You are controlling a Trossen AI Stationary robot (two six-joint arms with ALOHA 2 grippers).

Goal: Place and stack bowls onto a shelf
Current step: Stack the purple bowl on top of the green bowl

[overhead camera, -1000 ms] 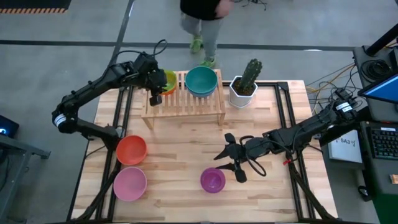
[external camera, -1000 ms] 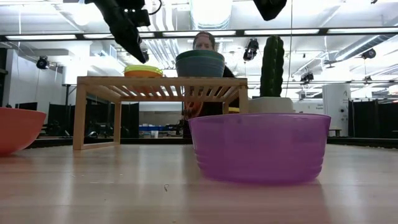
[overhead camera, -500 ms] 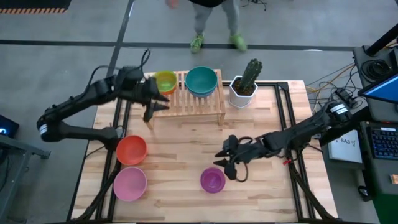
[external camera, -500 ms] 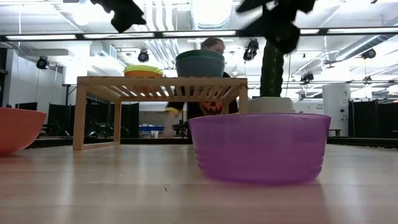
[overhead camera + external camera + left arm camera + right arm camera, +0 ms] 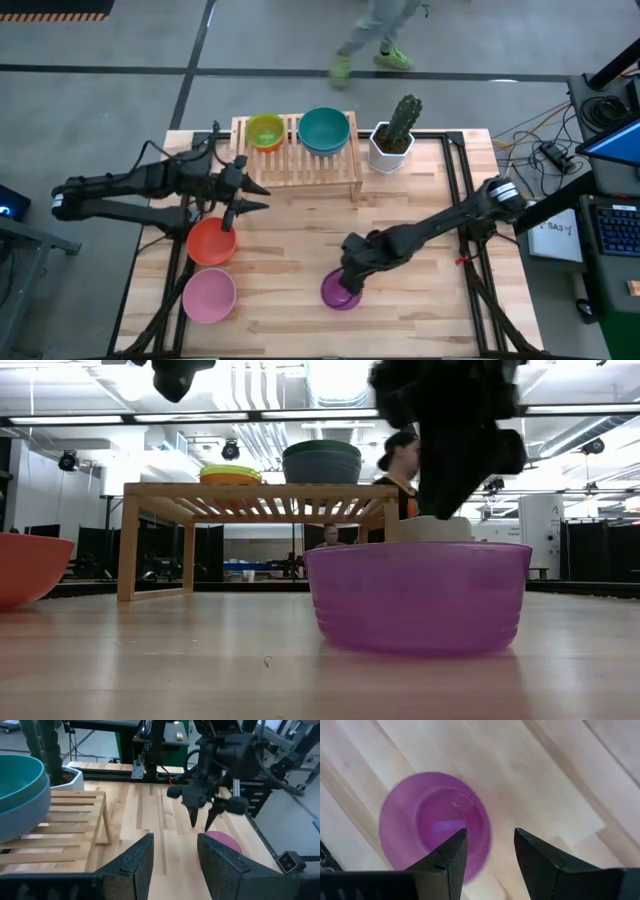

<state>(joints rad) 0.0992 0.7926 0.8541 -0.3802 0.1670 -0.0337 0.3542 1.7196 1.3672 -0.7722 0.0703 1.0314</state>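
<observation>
Both arms have shifted within a second: the left hand (image 5: 243, 195) has drawn back from the wooden shelf (image 5: 300, 172) and now hovers, fingers spread and empty, well above the red-orange bowl (image 5: 211, 241) near the worktop's (image 5: 290, 245) left edge, while the right hand (image 5: 350, 283) has swung down over the purple bowl (image 5: 340, 291) at front centre. Its fingers stand apart, one over the bowl's inside and one outside the rim, as the right wrist view shows; they have not yet pinched it.

On the shelf, a yellow bowl (image 5: 265, 130) sits on top of a short stack at the left end, with an orange one under it in the low view, and a teal bowl (image 5: 324, 130) is nested in a blue one beside it at the shelf's right end. A pink bowl (image 5: 209, 295) waits at the front left corner. The potted cactus (image 5: 396, 135) stands just right of the shelf, apart from it.

By the look of it, the left arm has finished a drop-off and is lining up the red-orange bowl, while the right arm is about to grip the purple one; three bowls remain on the worktop. A person (image 5: 372, 35) walks past beyond the far edge.
</observation>
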